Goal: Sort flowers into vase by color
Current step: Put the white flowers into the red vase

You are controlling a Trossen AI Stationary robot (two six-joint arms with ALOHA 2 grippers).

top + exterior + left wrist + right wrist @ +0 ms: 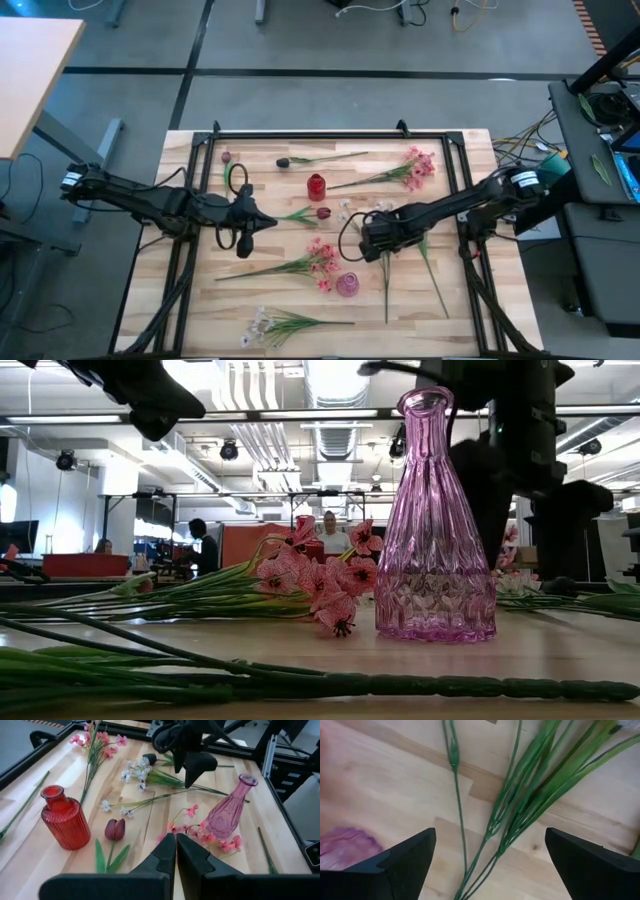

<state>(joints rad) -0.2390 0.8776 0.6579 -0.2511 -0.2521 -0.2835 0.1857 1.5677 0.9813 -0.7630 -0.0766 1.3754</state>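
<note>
My right gripper hangs open, pointing down, just above the table. Between its spread fingers lie the green stems of a white flower spray, untouched. A pink vase stands upright just on its near side, next to a pink blossom cluster lying flat. A red vase stands farther back, with a dark red tulip bud lying beside it. My left gripper is shut and empty, held above the table left of the middle.
More flowers lie on the wood: a pink cluster at the far right, a white spray near the front edge, and dark buds at the back. A black frame rims the table. People show in the room behind.
</note>
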